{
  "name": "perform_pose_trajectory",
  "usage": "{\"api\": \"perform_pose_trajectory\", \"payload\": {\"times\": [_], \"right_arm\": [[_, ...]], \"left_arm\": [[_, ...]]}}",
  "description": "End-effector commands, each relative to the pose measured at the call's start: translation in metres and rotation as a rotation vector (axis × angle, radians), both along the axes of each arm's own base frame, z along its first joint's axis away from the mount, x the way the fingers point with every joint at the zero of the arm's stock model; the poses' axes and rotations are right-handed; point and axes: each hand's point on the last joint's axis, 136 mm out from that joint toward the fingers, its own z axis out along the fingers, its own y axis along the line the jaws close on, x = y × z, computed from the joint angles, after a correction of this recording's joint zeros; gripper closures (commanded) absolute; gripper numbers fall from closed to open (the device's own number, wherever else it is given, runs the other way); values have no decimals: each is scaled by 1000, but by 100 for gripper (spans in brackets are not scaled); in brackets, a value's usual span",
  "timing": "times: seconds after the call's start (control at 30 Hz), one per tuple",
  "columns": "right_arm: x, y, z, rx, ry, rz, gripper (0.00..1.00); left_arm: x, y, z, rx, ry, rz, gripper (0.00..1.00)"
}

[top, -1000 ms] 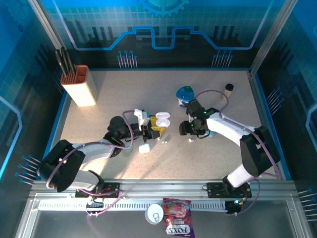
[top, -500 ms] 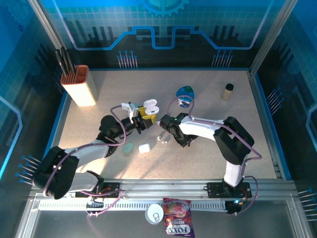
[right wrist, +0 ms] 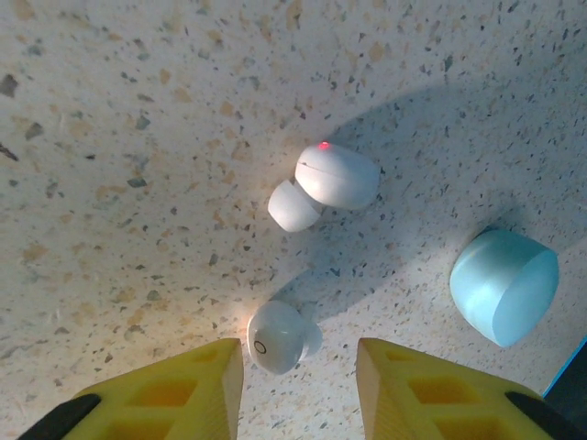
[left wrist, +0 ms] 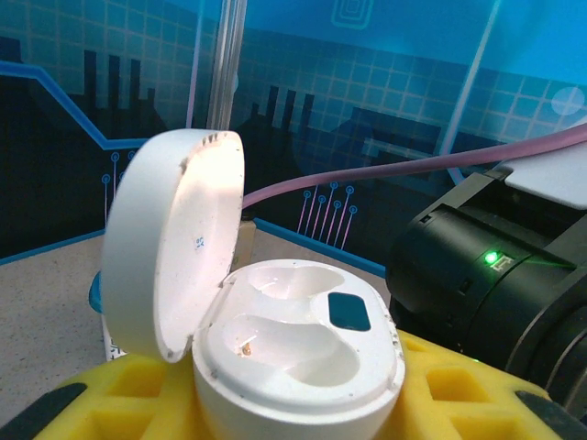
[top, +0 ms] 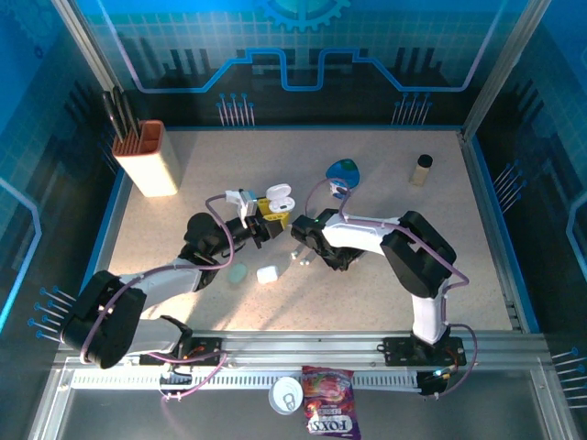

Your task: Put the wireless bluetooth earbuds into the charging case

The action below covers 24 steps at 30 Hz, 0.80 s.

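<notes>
The left gripper point(top: 269, 209) has its yellow fingers clamped on the round white plastic charging case point(left wrist: 303, 344), which has its lid flipped up. Just right of that case, and a bit closer to the arm bases, two tiny white plastic earbuds point(right wrist: 326, 183) lie on the speckled table point(right wrist: 110, 137). The right gripper point(right wrist: 300, 367) hangs right over them with its fingers apart and nothing gripped. One bud sits in the gap, tucked up by one fingertip.
</notes>
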Motion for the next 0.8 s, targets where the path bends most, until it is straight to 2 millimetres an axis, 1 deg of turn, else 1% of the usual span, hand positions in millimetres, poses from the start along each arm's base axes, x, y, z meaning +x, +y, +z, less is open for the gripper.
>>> {"api": "perform_pose_trajectory", "payload": {"times": [0.0,0.17,0.33,0.57,0.77], "right_arm": [[-2,0,-3,-27,18,1,63],[-1,-2,-6,-29,18,-8,68],[-2,-7,-10,-32,24,-21,68],[0,-6,-15,-18,31,-23,71],[-1,-4,-15,11,34,-39,80]], "left_arm": [[-2,1,4,-12,-7,-10,61],[-4,0,3,-12,-5,-18,61],[-4,0,2,-10,-3,-20,61],[-5,-1,1,-10,5,-30,61],[-5,-1,0,-8,7,-32,61]]}}
